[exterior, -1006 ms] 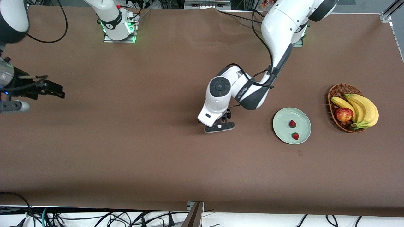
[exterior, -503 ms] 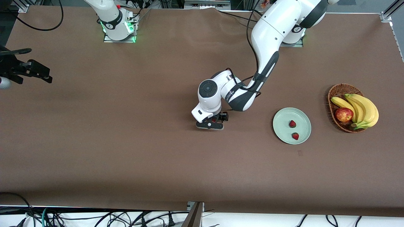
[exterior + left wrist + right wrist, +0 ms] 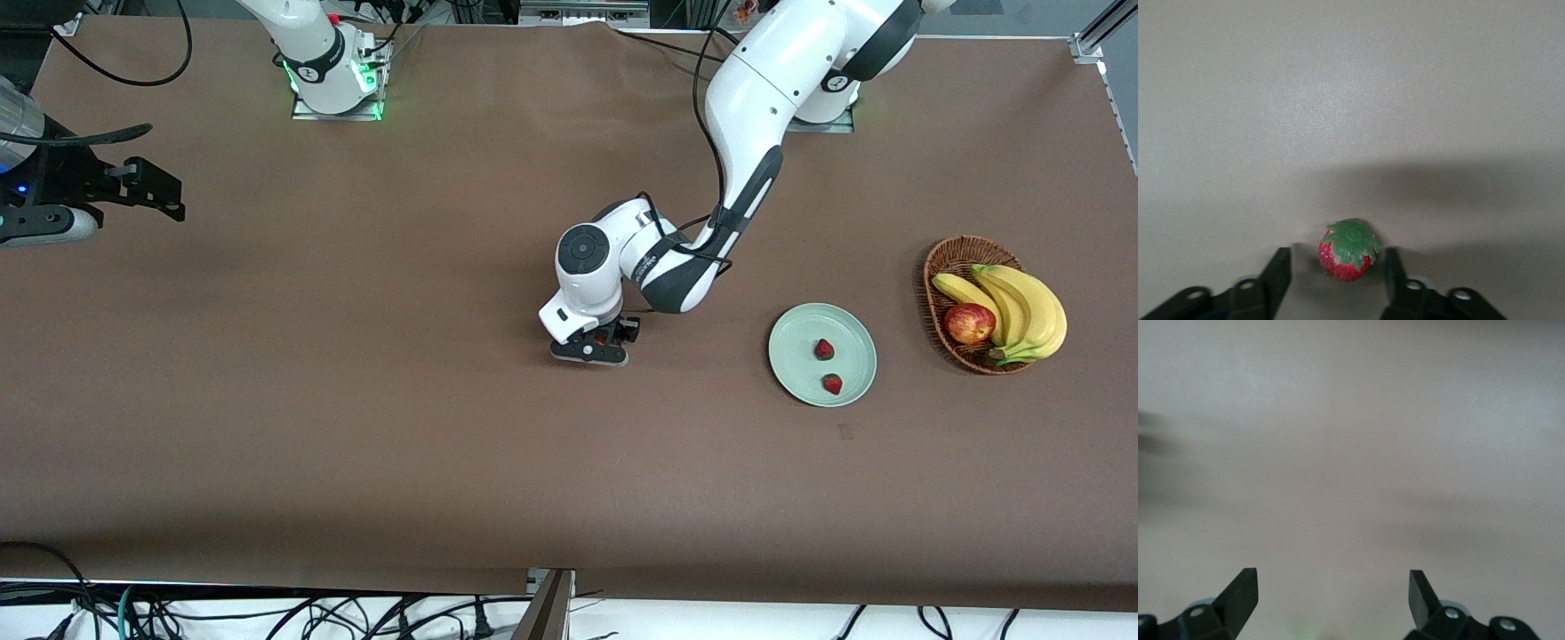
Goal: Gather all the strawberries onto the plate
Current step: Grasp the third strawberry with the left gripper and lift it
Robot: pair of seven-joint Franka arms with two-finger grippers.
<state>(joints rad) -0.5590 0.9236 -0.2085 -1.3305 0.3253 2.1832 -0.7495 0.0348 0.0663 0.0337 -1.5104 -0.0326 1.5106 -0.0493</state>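
One strawberry (image 3: pixel 602 338) lies on the brown table near its middle, red with a green cap. In the left wrist view the strawberry (image 3: pixel 1349 250) sits between the two black fingers with a gap on each side. My left gripper (image 3: pixel 594 345) is down at the table, open around it (image 3: pixel 1336 259). The mint-green plate (image 3: pixel 794 348) lies toward the left arm's end and holds two strawberries (image 3: pixel 824 349) (image 3: pixel 832 384). My right gripper (image 3: pixel 149 189) is open and empty in the air over the right arm's end of the table (image 3: pixel 1333 583).
A brown wicker basket (image 3: pixel 942 258) with bananas (image 3: pixel 1022 307) and a red apple (image 3: pixel 969 323) stands beside the plate, at the left arm's end of the table. The arm bases stand at the table edge farthest from the front camera.
My left gripper has moved toward the right arm's end and come down around the strawberry. My right gripper has shifted about over its end of the table.
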